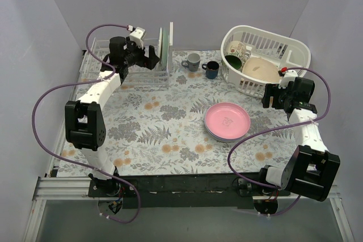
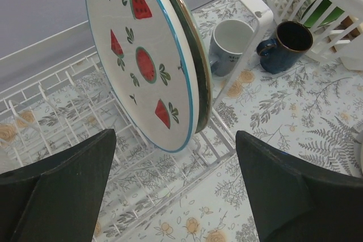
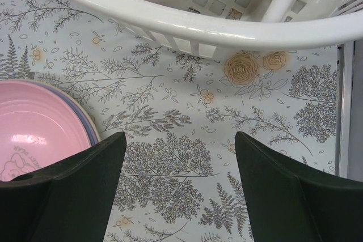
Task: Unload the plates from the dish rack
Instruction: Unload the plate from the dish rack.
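Since the plates [image 1: 161, 46] look hard, smooth and easy to chip, I would take each by its top rim. Two stand on edge in the dish rack [image 2: 68, 111], by its tall end panel [image 1: 171, 38]: a watermelon plate [image 2: 147, 60] in front, a green-rimmed plate [image 2: 199, 69] close behind it, mostly hidden. My left pincer [image 2: 173, 162] hangs open before them. My right pincer [image 3: 180, 140] is open over the desk [image 1: 159, 128], between the pink plate [image 3: 39, 123] and the basket [image 3: 187, 26]. Only rims show under the pink plate, so I cannot count that pile.
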Robot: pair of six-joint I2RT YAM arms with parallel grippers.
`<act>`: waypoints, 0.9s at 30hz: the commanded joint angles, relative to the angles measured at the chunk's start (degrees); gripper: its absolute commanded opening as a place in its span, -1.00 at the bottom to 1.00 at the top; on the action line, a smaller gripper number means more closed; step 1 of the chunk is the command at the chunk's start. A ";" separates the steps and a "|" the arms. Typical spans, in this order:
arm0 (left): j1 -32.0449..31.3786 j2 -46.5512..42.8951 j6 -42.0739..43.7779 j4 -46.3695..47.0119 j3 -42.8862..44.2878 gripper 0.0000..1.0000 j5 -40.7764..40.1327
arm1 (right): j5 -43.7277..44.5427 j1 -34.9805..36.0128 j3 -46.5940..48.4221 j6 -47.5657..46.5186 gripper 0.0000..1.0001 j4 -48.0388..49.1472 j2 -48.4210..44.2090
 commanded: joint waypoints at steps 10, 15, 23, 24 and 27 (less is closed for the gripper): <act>-0.39 3.47 1.66 2.86 4.91 0.70 -2.99 | -0.26 -0.40 0.79 -0.24 0.71 0.18 -0.73; -0.56 4.87 1.66 2.86 6.31 0.69 -3.16 | -0.17 -0.40 0.70 -0.16 0.70 0.09 -0.73; -1.26 6.55 2.28 2.60 7.89 0.68 -4.13 | -0.17 -0.49 0.70 -0.07 0.71 0.27 -0.82; -1.35 6.81 2.19 2.60 8.24 0.68 -4.22 | -0.17 -0.40 0.70 -0.15 0.70 0.27 -0.91; -1.70 7.78 2.37 2.69 8.86 0.66 -4.83 | -0.09 -0.40 0.62 -0.15 0.71 0.27 -0.82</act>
